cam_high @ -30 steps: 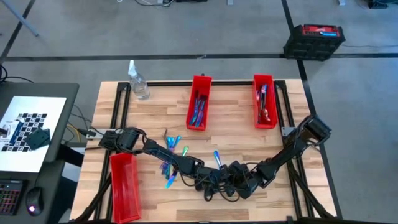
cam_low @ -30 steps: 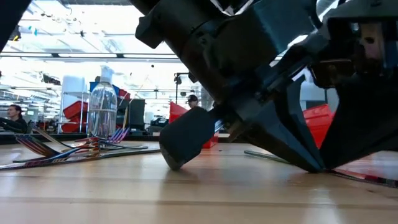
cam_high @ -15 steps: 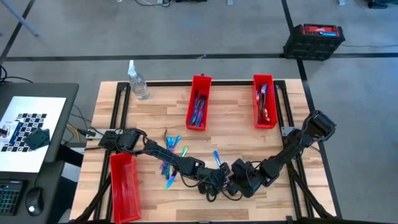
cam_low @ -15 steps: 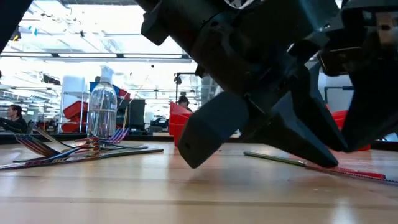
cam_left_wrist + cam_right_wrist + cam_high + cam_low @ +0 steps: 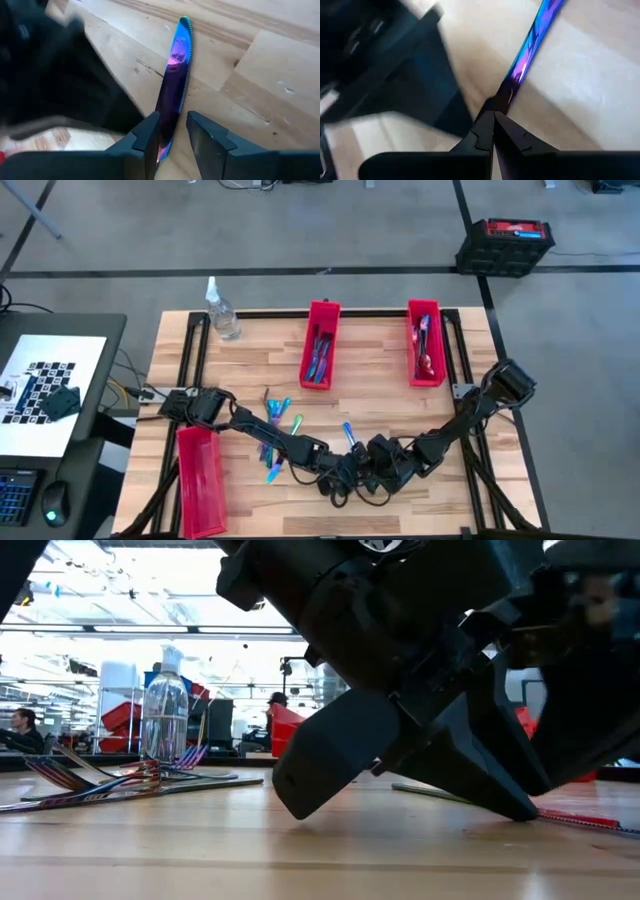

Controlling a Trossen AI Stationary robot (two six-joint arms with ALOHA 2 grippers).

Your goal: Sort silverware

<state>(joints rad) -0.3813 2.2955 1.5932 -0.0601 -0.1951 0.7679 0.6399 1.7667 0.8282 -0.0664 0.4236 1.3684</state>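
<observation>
Change: little; you already had the right arm's fingers (image 5: pixel 378 456) beside the left arm's fingers (image 5: pixel 348 470) a second ago, so both met at one knife (image 5: pixel 172 80).
Meaning: probably a handover or regrasp before binning.
Left fingers: slightly parted, with the knife's blade between them (image 5: pixel 148 136).
Right fingers: pinched shut on the knife (image 5: pixel 527 55).
Knife: it ran forward from the left fingers and back from the right fingers, lying on the surface (image 5: pixel 400 405).
Other silverware: loose pieces (image 5: pixel 275 430) lay well behind the left fingers; some already sat in two red bins (image 5: pixel 320 330).
Views: only the wrist views showed each hold; the high view hid it under the arms.
</observation>
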